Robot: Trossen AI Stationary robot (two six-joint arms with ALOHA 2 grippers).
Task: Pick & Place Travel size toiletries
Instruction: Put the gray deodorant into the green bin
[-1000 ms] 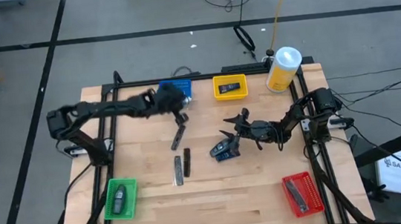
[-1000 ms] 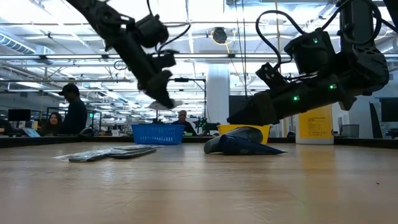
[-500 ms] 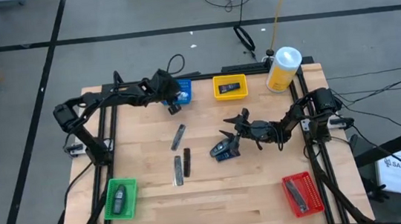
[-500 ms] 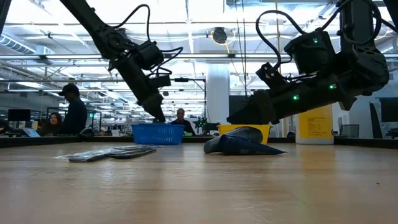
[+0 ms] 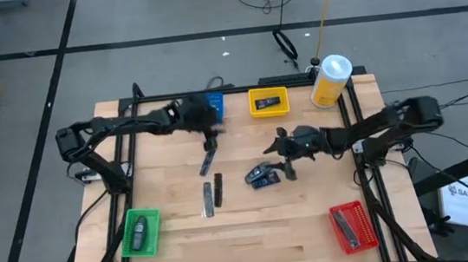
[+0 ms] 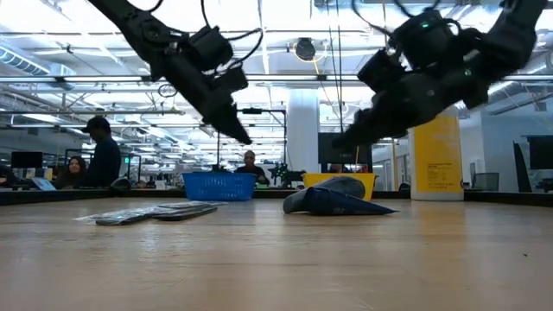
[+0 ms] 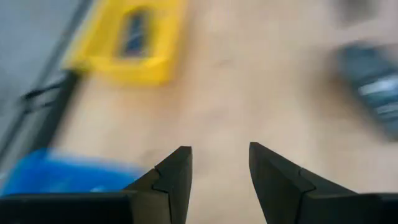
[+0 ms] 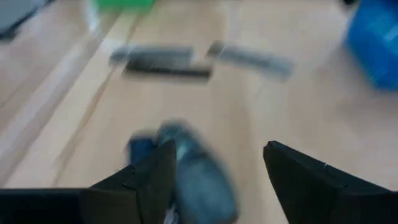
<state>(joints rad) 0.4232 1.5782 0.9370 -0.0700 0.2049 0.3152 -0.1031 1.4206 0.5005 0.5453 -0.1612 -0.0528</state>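
Note:
Several travel size toiletries lie flat on the wooden table: a dark tube (image 5: 208,160) in the middle, two dark sticks (image 5: 213,194) nearer the front, and a dark blue pouch (image 5: 261,176) right of them. My left gripper (image 5: 212,135) hangs open and empty just in front of the blue bin (image 5: 216,105). My right gripper (image 5: 287,153) hovers open above the pouch (image 8: 193,177), clear of it. In the low view both grippers are well off the tabletop.
A yellow bin (image 5: 268,103) holding a dark item and a big yellow bottle (image 5: 331,81) stand at the far edge. A green bin (image 5: 140,232) is at the near left and a red bin (image 5: 351,228) at the near right, each with an item. People show beyond the table.
My left gripper went to the blue bin at the far edge, dipped to it, then came back toward the middle and up; the pale thing at its tips a second ago is gone. My right gripper has risen off the table; the pouch stays put.

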